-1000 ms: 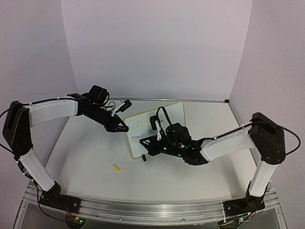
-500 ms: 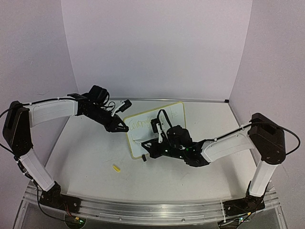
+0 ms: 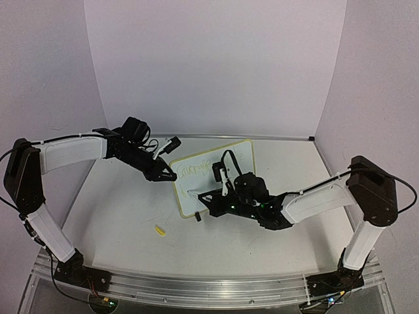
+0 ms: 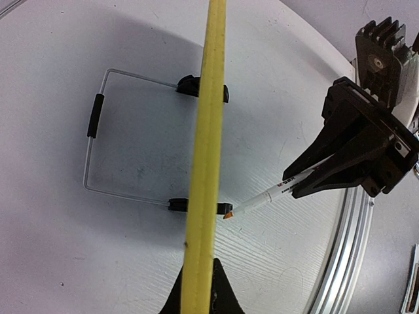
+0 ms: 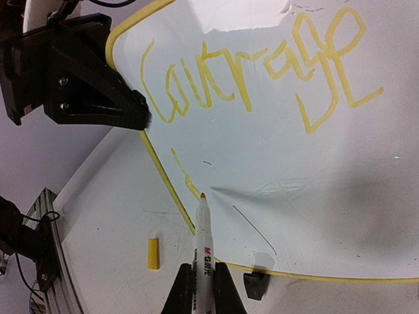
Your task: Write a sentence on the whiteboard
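Standing tilted on its wire stand (image 4: 91, 121) near the middle of the tabletop (image 3: 118, 196), the whiteboard (image 3: 195, 190) is pinched at its upper left edge by the left fingers (image 3: 170, 174), which are closed tight on the yellow frame. The right fingers (image 3: 208, 196) are clamped around a white marker (image 5: 202, 242), whose orange tip touches the board's face near the lower left corner. The sentence (image 5: 249, 72) shows one yellow cursive word on top and a short stroke beneath it, just beside the tip. A small yellow piece (image 3: 158, 229) lies on the tabletop in front of the board.
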Robot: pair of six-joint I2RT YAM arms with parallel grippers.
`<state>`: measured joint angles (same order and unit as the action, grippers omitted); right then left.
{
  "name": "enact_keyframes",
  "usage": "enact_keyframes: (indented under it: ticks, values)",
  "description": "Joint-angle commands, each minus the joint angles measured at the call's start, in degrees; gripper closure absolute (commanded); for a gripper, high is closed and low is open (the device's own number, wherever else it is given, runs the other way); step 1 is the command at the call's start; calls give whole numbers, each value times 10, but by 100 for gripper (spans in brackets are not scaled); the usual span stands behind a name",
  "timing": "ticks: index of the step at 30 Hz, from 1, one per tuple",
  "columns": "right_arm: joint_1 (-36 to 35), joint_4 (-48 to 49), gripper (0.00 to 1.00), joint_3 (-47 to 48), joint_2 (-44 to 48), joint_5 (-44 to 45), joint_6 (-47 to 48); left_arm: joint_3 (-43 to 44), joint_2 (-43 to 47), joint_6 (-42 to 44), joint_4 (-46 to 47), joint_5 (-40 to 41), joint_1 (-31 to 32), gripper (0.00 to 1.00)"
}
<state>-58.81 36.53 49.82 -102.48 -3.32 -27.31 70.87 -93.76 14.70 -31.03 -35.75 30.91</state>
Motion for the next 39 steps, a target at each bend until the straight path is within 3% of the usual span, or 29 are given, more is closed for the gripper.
enact_keyframes:
  ticks: [1,29,39]
  values:
    - [3,20,100,8,5,19,-4,4,-8,30,-26,81,4,100]
    - [8,-10,100,17,-23,-2,-10,5,-10,31,-28,81,6,100]
    - [8,-32,100,10,-3,50,-11,5,-10,31,-27,81,6,100]
